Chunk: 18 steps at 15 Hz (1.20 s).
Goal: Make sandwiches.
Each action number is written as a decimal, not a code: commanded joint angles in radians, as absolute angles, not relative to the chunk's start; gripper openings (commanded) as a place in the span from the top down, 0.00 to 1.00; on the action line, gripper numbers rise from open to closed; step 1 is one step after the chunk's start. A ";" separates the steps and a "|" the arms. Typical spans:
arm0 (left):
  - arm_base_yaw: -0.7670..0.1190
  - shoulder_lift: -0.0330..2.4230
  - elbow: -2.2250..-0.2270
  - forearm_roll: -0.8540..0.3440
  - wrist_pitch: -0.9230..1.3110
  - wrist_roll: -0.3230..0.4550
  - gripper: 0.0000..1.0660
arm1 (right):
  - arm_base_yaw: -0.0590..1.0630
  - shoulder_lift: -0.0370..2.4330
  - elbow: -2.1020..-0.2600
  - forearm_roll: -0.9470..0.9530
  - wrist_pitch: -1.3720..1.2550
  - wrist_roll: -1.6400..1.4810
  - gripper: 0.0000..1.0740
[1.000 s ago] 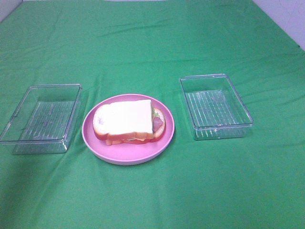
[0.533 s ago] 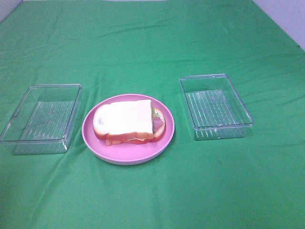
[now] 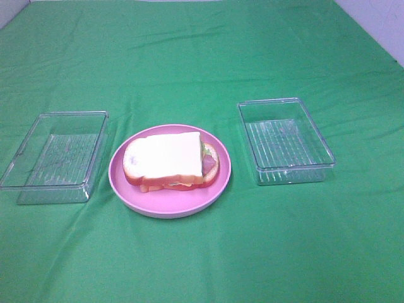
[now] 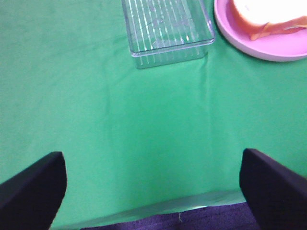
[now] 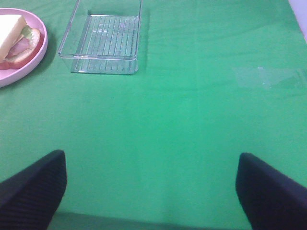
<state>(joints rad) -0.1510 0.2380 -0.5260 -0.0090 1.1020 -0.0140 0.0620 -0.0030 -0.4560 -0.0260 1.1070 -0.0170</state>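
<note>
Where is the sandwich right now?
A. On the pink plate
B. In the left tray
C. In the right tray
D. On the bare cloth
A: the sandwich lies on the pink plate, between the two clear trays, which hold nothing.

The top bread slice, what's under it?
Under the top slice, bacon and lettuce poke out at the right, with a lower slice's crust below. Anything further inside is covered.
</note>
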 commanded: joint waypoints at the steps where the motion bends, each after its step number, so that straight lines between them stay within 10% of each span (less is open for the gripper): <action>1: -0.150 0.221 -0.519 -0.029 1.078 0.000 0.14 | 0.056 -0.030 -0.454 -0.025 1.100 -0.017 0.14; 11: 0.080 -0.027 -0.519 -0.022 1.076 0.000 0.14 | 0.056 -0.030 -0.454 -0.025 1.100 -0.017 0.14; 18: 0.080 -0.018 -0.519 -0.022 1.076 0.000 0.14 | 0.056 -0.028 -0.454 -0.025 1.100 -0.017 0.14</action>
<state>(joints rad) 0.0780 -0.0070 -0.5210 -0.0250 1.0820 0.0000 0.0620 -0.0030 -0.4560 -0.0260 1.1070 -0.0170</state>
